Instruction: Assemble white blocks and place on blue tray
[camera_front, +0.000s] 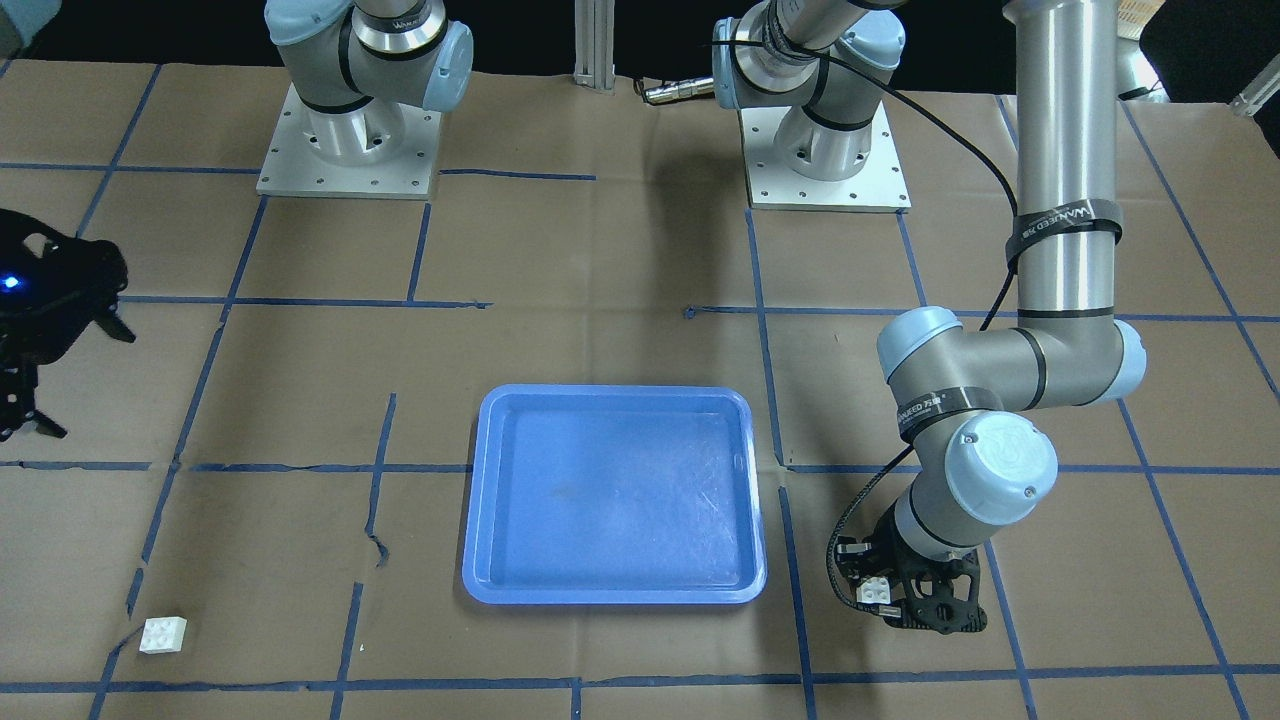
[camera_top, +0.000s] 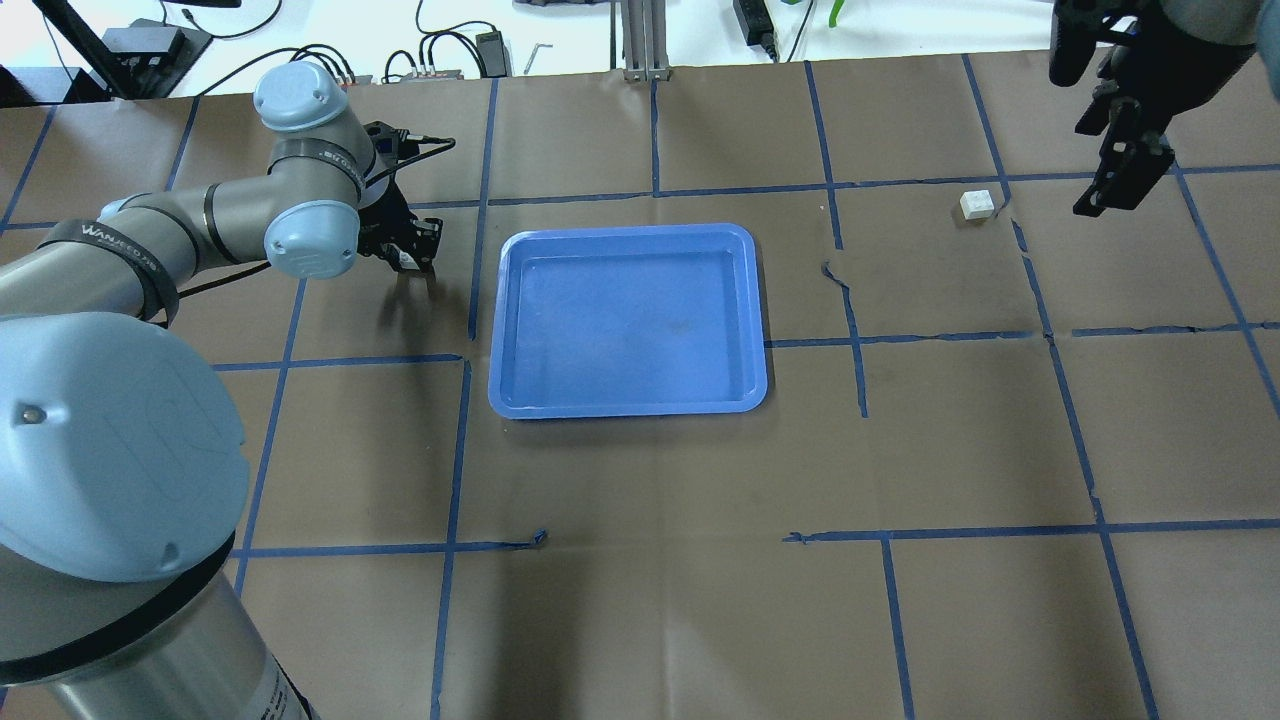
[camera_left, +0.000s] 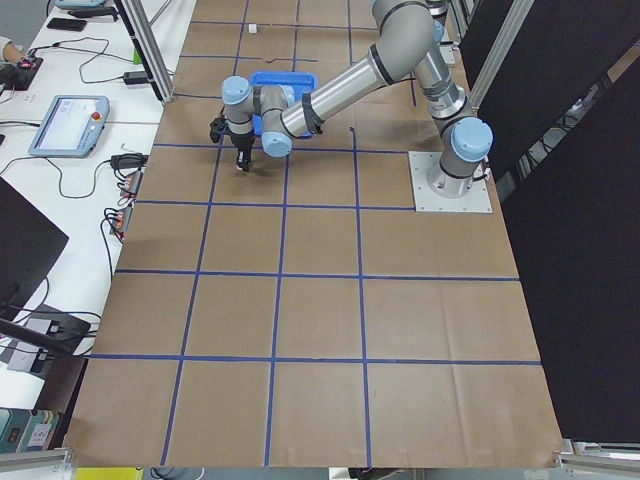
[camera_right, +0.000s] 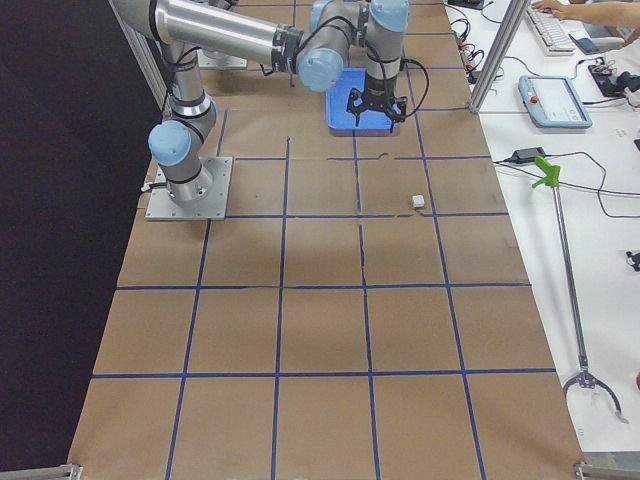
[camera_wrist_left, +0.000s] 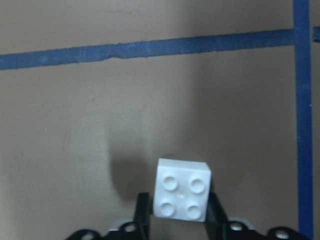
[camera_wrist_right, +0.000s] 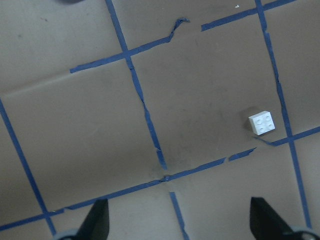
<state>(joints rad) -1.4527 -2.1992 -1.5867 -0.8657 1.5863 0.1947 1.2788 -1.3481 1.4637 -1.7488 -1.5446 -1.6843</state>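
Light, stiff and slick-sided by my judgement, the small white square plastic four-stud brick (camera_wrist_left: 182, 187) sits clamped across two flat opposite walls in the left tool (camera_wrist_left: 178, 212) near the shallow blue plastic tray (camera_top: 630, 320), while the twin white brick (camera_wrist_right: 262, 122) lies studs-up on the brown paper counter (camera_top: 960, 430) near the right tool (camera_wrist_right: 181, 217), whose fingers are spread apart.

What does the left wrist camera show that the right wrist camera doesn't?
Only the left wrist camera: a white block squeezed between the fingers of the left tool.
Only the right wrist camera: a second white block lying loose on the table, with the right tool spread wide open and holding nothing.
Both: the table's brown paper crossed by blue tape, and one small four-studded block each.
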